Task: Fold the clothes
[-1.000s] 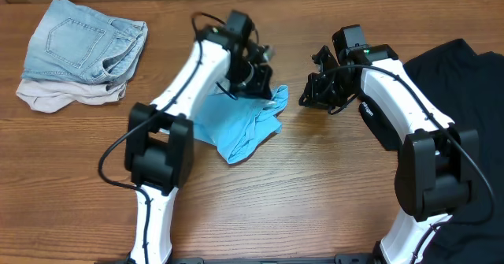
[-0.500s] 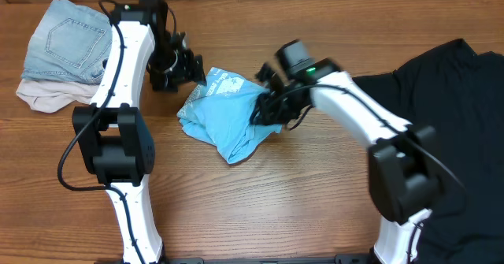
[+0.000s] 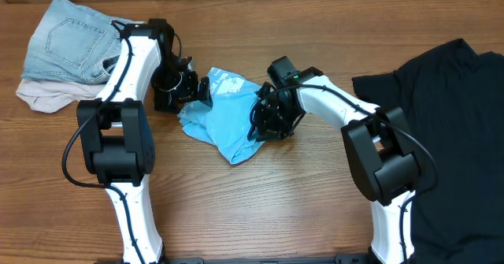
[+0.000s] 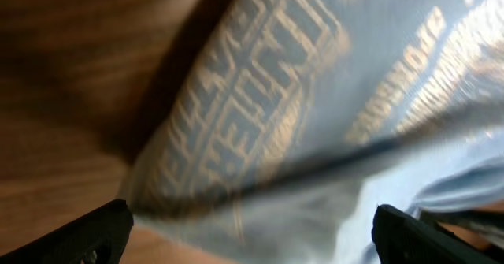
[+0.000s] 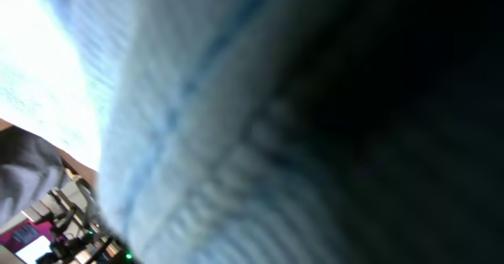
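Note:
The sky-blue T-shirt (image 3: 224,122) lies crumpled at the table's middle, white lettering showing on its upper flap. My left gripper (image 3: 205,92) sits at the shirt's upper left edge. In the left wrist view that gripper (image 4: 256,240) stands wide open, and the lettered blue fabric (image 4: 315,98) lies ahead of it, not pinched. My right gripper (image 3: 264,124) is pressed into the shirt's right edge. Blue fabric (image 5: 157,122) fills the right wrist view and hides the fingers there. The black T-shirt (image 3: 441,138) lies spread at the right.
A pair of folded light-blue jeans (image 3: 79,39) rests on a beige cloth (image 3: 43,98) at the back left. Bare wooden table (image 3: 260,209) shows in front of the blue shirt.
My left gripper let go of the blue shirt, swung left, opened wide and came back to its left edge. The right arm moved left onto the shirt's right edge.

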### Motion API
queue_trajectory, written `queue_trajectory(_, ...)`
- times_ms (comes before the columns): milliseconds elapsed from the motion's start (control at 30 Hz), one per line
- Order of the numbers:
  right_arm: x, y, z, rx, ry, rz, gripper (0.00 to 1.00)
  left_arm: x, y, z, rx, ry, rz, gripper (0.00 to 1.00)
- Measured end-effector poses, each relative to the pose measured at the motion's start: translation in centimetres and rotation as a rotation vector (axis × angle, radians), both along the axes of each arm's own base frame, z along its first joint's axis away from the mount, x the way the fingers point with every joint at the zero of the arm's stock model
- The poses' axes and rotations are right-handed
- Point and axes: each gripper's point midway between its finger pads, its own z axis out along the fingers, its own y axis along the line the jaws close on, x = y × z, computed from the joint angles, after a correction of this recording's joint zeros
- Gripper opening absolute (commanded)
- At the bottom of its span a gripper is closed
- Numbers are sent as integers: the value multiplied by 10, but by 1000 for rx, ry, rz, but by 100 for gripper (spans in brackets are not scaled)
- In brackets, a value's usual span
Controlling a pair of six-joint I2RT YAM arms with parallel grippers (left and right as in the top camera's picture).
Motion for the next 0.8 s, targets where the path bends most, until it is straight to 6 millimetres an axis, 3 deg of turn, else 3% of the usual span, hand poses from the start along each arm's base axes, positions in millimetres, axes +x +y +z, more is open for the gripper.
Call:
queue_trajectory(133, 1, 0, 0, 3, 4, -6, 24, 3, 12, -14, 51, -20, 4, 100)
queue_trajectory(233, 1, 0, 0, 3, 4, -7, 24, 16, 19, -27, 46, -82, 15, 100)
queue_trajectory(367, 2, 0, 1, 6, 1, -8, 24, 21, 15, -26, -51, -141, 29, 100)
queue_trajectory(467, 2, 1, 1, 7, 1, -9, 24, 16, 2, -22, -176, -159, 36, 100)
queue_trajectory(633, 2, 1, 1, 8, 0, -10, 25, -10, -48, -16, -423, -113, -1, 100)
queue_trajectory(700, 2, 1, 1, 8, -2, -9, 25, -18, -66, -14, -485, -94, -10, 95)
queue_trajectory(767, 3, 1, 1, 8, -3, -9, 25, -23, -80, -15, -514, -70, -3, 76)
queue_trajectory(800, 2, 1, 1, 9, -2, -10, 25, -25, -86, -17, -522, -57, 5, 61)
